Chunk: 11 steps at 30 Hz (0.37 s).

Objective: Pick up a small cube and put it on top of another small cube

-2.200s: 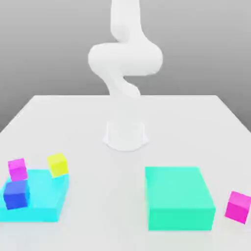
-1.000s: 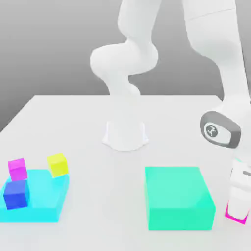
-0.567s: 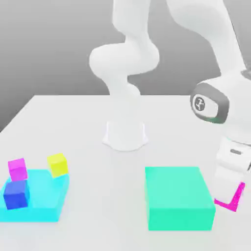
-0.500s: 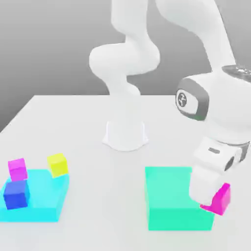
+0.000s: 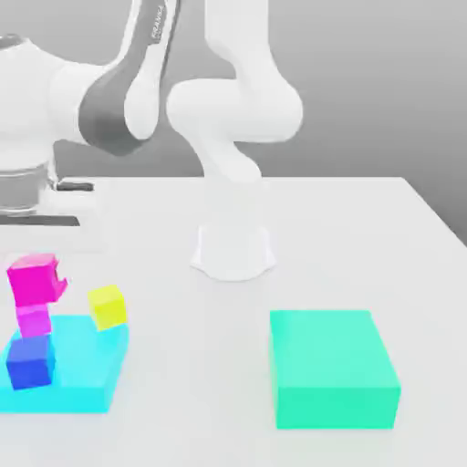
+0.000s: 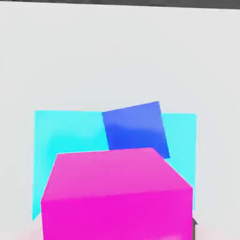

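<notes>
End effector (image 5: pixel 38 270), closed on the hot-pink cube (image 5: pixel 35 282), has carried it from beside the green block (image 5: pixel 334 351) to the smaller purplish cube (image 5: pixel 35 320). Whether the 2 touch, I can't tell; alignment and release probably remain.

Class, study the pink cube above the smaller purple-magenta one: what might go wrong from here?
First, the hot-pink cube looks slightly turned relative to the smaller purplish-magenta cube and is the bigger of the two, so it might overhang and topple.

Second, the blue cube sits close by in the exterior view, so a misplaced descent might knock it.

Third, that supporting cube is small, so an off-center press could shift it.
</notes>
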Available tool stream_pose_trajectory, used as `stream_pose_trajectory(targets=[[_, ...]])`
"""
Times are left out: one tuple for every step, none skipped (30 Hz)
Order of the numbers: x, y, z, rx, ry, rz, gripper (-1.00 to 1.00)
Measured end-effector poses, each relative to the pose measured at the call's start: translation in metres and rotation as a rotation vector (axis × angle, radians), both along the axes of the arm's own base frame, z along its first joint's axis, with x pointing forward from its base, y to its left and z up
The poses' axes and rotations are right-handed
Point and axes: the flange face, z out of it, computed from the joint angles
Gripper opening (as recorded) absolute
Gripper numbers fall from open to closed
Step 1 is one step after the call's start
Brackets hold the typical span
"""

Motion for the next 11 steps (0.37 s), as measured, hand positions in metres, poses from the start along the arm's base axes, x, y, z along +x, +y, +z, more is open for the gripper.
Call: stream_pose_trajectory(targets=[[-0.005,-0.004,-0.005,0.006,-0.002,-0.010,-1.00],[-0.006,-0.006,-0.010,0.010,-0.003,-0.015,-1.00],[-0.007,-0.006,-0.016,0.012,-0.005,-0.018,-1.00],[-0.007,-0.007,-0.023,0.014,-0.006,-0.018,-1.00],[-0.007,-0.007,-0.030,0.015,-0.006,-0.018,-1.00],[-0.007,-0.007,-0.037,0.014,-0.006,-0.018,-1.00],[-0.008,-0.007,-0.045,0.012,-0.005,-0.019,-1.00],[-0.009,-0.008,-0.052,0.010,-0.003,-0.021,-1.00],[-0.010,-0.008,-0.060,0.007,-0.001,-0.023,1.00],[-0.011,-0.008,-0.060,0.007,-0.001,-0.024,1.00],[-0.011,-0.008,-0.060,0.007,-0.001,-0.025,1.00]])
